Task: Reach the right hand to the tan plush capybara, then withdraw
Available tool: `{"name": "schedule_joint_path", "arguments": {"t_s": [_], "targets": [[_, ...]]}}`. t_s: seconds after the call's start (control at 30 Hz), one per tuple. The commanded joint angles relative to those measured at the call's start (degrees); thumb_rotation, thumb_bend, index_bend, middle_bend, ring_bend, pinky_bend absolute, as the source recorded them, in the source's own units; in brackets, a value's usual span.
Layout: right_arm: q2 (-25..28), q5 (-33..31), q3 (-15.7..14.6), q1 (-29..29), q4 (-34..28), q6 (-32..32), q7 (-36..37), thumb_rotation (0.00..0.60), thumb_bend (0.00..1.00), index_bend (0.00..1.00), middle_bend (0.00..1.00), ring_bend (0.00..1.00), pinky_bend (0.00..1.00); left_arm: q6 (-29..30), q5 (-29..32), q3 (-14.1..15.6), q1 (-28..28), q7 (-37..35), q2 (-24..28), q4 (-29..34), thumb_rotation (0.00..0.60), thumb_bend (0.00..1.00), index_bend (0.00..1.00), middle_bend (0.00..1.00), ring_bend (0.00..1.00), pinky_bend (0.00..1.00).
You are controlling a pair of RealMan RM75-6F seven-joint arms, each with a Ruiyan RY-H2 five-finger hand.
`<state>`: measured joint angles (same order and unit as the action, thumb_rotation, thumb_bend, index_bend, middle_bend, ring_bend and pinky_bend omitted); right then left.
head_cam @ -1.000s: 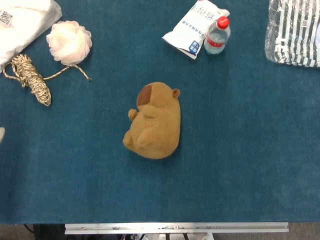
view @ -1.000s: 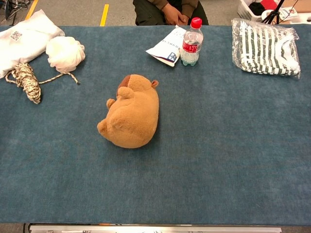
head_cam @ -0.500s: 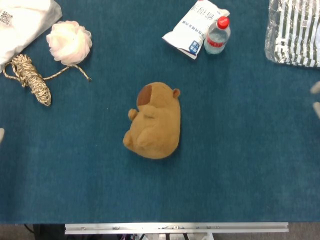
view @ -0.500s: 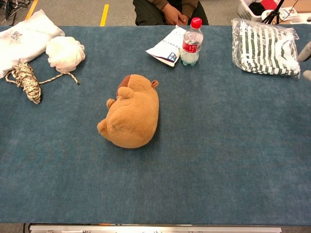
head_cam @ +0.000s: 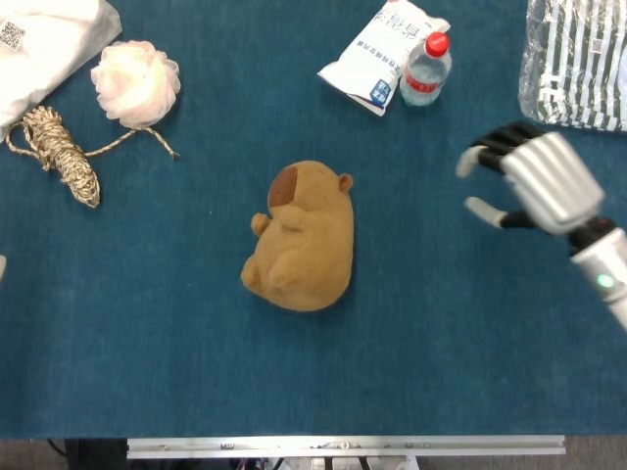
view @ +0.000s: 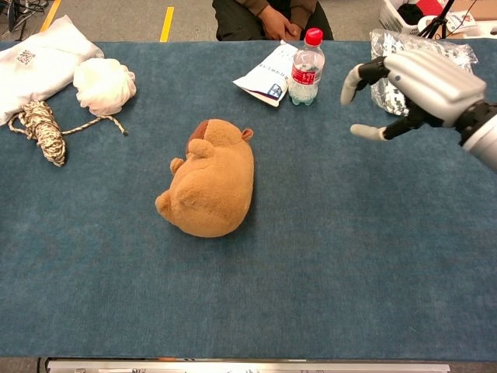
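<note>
The tan plush capybara [head_cam: 302,240] lies on its side in the middle of the blue table, its brown-patched head toward the far edge; the chest view shows the capybara [view: 210,180] too. My right hand [head_cam: 529,181] hovers well to its right, fingers spread and curved toward the toy, holding nothing. In the chest view the same right hand [view: 411,85] is raised above the table in front of the striped package. A pale sliver at the left edge of the head view may be my left hand [head_cam: 3,264]; its state is unreadable.
A water bottle [head_cam: 426,69] and a white snack pouch [head_cam: 377,54] stand beyond the capybara. A bagged striped cloth [head_cam: 578,59] lies far right. At far left sit a pink puff [head_cam: 135,83], a rope bundle [head_cam: 64,157] and a white bag [head_cam: 39,44]. A person [view: 272,15] sits behind the table.
My right hand has come in from the right edge and moved left toward the capybara, fingers spread. The capybara and other objects have not moved.
</note>
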<state>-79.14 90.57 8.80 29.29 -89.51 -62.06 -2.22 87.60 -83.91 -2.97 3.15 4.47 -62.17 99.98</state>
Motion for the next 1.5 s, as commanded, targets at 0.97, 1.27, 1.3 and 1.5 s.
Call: {"name": "schedule_joint_path", "arguments": {"t_s": [0.97, 1.27, 1.3, 1.5], "targets": [[-25.4, -9.7, 4.3, 16.7, 22.8, 10.3, -7.1, 0.6, 0.27, 0.5, 0.46, 0.35, 0.32, 0.8, 0.9, -0.1, -1.7, -4.4, 1.9, 0.0, 0.6, 0.22, 0.26, 0.26, 0.19, 0.19], [-26.3, -10.3, 3.5, 17.5, 23.3, 10.0, -7.1, 0.6, 0.3, 0.54, 0.46, 0.35, 0.32, 0.6, 1.0, -0.1, -1.7, -4.5, 1.9, -0.2, 0.6, 0.22, 0.26, 0.26, 0.19, 0.19], [-26.4, -10.4, 3.5, 17.5, 23.4, 9.9, -7.1, 0.6, 0.33, 0.57, 0.46, 0.35, 0.32, 0.6, 0.9, -0.1, -1.7, -4.6, 1.9, -0.2, 0.6, 0.22, 0.26, 0.26, 0.19, 0.19], [-27.4, -10.9, 3.3, 17.9, 24.4, 9.4, -7.9, 0.6, 0.4, 0.67, 0.46, 0.35, 0.32, 0.7, 0.9, -0.1, -1.9, -4.7, 1.9, -0.1, 0.6, 0.22, 0.26, 0.26, 0.19, 0.19]]}}
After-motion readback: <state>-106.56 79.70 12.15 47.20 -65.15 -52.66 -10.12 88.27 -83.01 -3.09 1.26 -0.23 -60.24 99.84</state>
